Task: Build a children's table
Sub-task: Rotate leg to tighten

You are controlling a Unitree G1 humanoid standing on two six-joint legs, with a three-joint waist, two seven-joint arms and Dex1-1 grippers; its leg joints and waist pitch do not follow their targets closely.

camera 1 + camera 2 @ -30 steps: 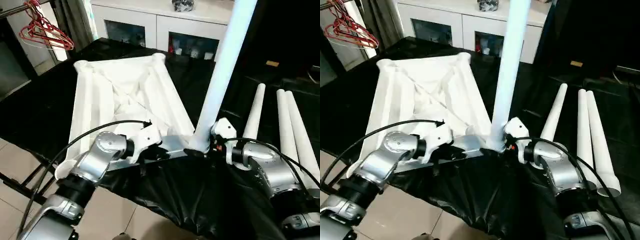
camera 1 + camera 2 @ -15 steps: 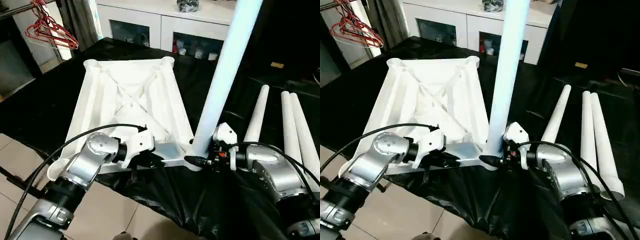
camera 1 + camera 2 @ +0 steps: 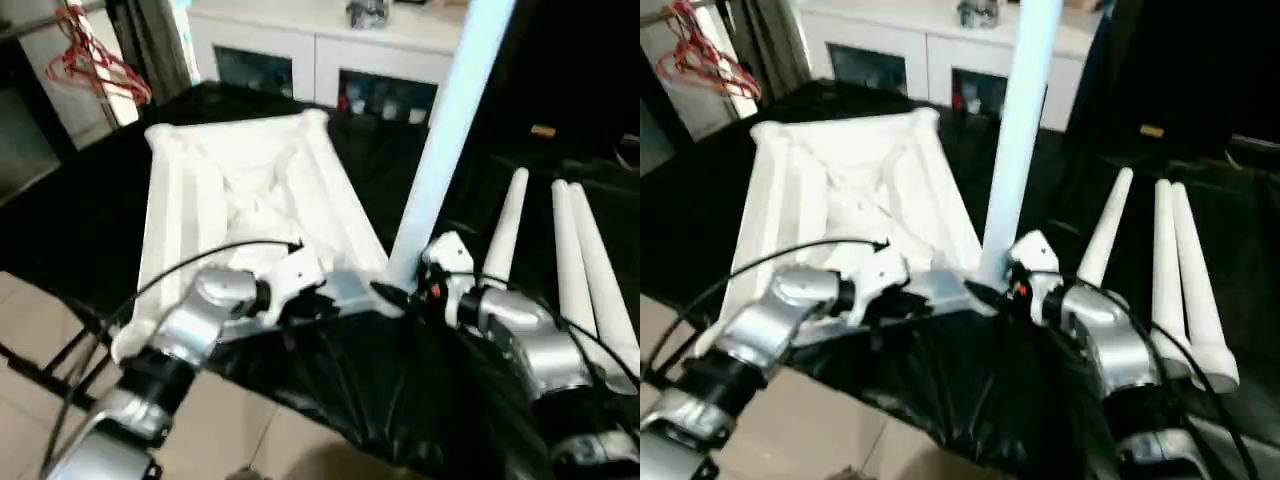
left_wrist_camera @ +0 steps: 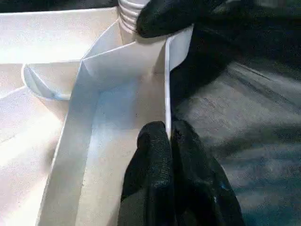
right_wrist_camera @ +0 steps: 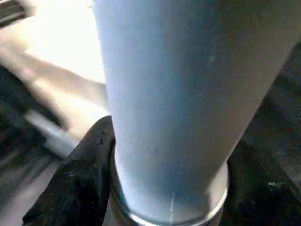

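Upturned white tabletop (image 3: pixel 240 190) on black-draped desk (image 3: pixel 90 215), one leg (image 3: pixel 440 150) standing in near corner socket. Left tool (image 4: pixel 168 136) pinched on tabletop rim. Right tool (image 5: pixel 164 188) clasped around leg's base; three spare legs (image 3: pixel 570 240) alongside.

Both silver forearms reach forward and inward, wrists turned toward each other. The left gripper (image 4: pixel 168 141) has its two black fingers pressed together, pinching the thin white plastic rim of the upturned table top (image 3: pixel 250 190). The right gripper (image 5: pixel 164 188) clasps the base of the upright white tubular leg (image 3: pixel 450 120), one finger (image 5: pixel 80 179) on each side.
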